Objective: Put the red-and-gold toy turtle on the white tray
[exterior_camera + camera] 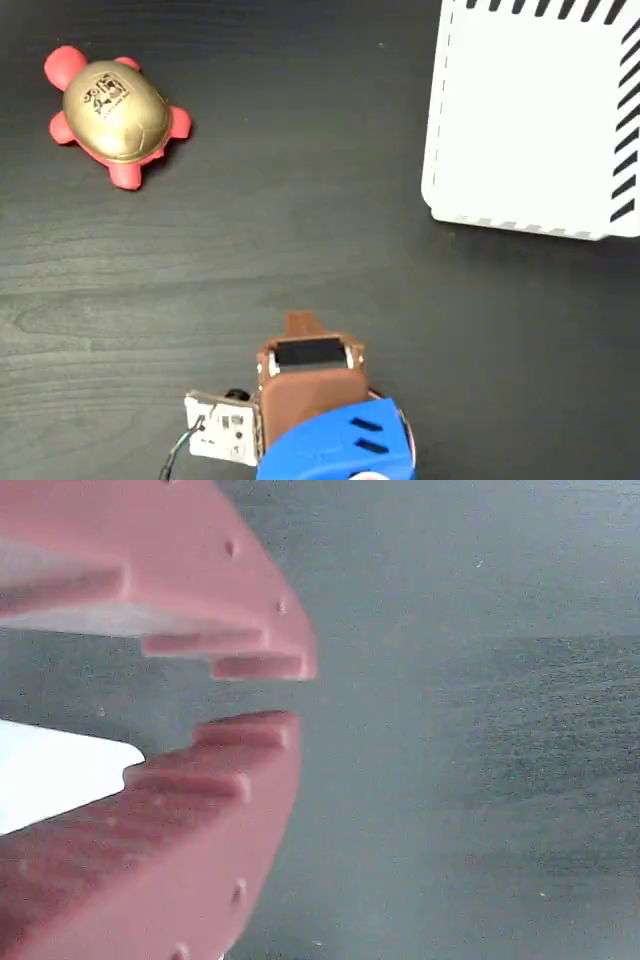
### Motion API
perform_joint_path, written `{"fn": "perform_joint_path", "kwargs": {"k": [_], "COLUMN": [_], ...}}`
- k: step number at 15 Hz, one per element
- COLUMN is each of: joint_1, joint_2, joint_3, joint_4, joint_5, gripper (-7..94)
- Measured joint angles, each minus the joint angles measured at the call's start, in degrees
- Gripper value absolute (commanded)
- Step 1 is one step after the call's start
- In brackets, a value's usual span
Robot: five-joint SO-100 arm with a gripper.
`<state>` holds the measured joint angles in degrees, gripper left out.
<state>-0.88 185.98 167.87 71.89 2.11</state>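
Far up at top left of the fixed view, turtle point(112, 108) lying on the dark table point(300, 230), untouched. Well apart at top right — tray point(530, 115), bare. Down at bottom edge, gripper point(262, 694) — toothed tips nearly closed, clasping nothing, over bare table.
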Motion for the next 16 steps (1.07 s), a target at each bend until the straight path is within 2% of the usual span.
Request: {"fn": "perform_joint_path", "kwargs": {"k": [9, 11, 13, 16], "joint_1": [-0.26, -1.67, -2.2, -6.5], "joint_2": [-1.32, -8.17, -23.03, -49.48], "joint_3": [0.0, -0.44, -7.91, -29.88], "joint_4": [-0.26, -4.48, -9.67, -9.32], "joint_5": [-0.53, 2.55, 8.79, 20.21], "gripper": [0, 0, 0, 0]}}
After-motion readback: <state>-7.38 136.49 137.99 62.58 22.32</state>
